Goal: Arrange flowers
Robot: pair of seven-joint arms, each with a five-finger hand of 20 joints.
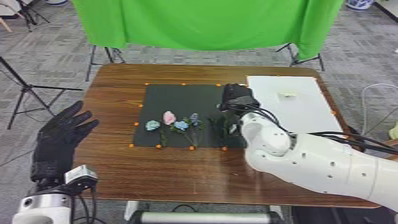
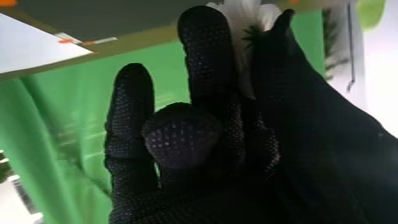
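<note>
Lengthwise: white flower (image 2: 242, 17), pinched between right hand (image 1: 237, 95) fingers and thumb; white sheet (image 1: 302, 112) just rightward; left hand (image 1: 60, 134) well apart, fingers spread.

Brown table (image 1: 178, 173): one. Dark mat (image 1: 178, 97): one. White sheet (image 1: 293, 112): one. Small pale item (image 1: 287, 94) on sheet: one. Green cloth (image 1: 204, 22): one. Light blue flowers (image 1: 153, 125): two. Pink flower (image 1: 169, 117): one. Violet-blue flower (image 1: 194, 118): one. White flower (image 2: 242, 20): one. Green stems (image 1: 189, 137): several, overlapping, exact count unclear. Orange markers (image 1: 131, 145): nine or more. Tripod stands (image 1: 27, 87): at least three. White arms (image 1: 311, 160): two. Black-gloved hands: two, left hand (image 1: 60, 134), right hand (image 1: 237, 95).
</note>
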